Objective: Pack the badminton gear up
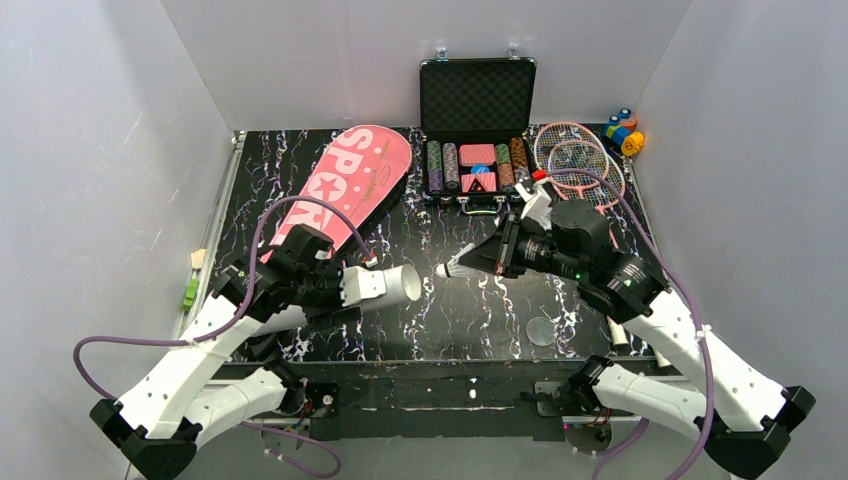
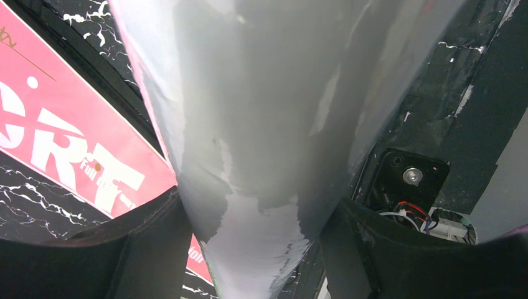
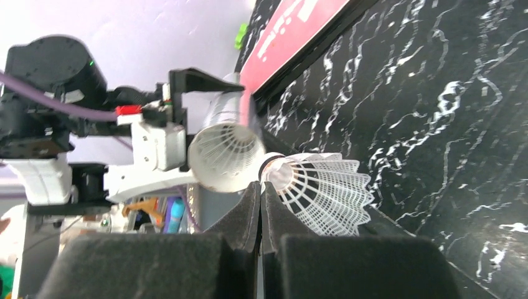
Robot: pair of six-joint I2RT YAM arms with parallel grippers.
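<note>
My left gripper (image 1: 345, 288) is shut on the long white tube (image 1: 385, 285) and holds it level above the table, open end to the right. In the left wrist view the tube (image 2: 261, 124) fills the space between the fingers of the left gripper (image 2: 261, 249). My right gripper (image 1: 492, 258) is shut on a white shuttlecock (image 1: 462, 268), its white tip toward the tube mouth, a short gap away. In the right wrist view the shuttlecock (image 3: 324, 187) sits at the tips of the right gripper (image 3: 261, 187), and the tube mouth (image 3: 227, 156) shows mesh inside. The pink SPORT bag (image 1: 350, 185) lies at the back left. Two pink rackets (image 1: 580, 160) lie at the back right.
An open black case of poker chips (image 1: 477, 100) stands at the back middle. Colourful toy blocks (image 1: 623, 130) sit in the far right corner. A grey round disc (image 1: 541, 331) lies near the front edge, and a small white object (image 1: 618, 333) shows by the right arm.
</note>
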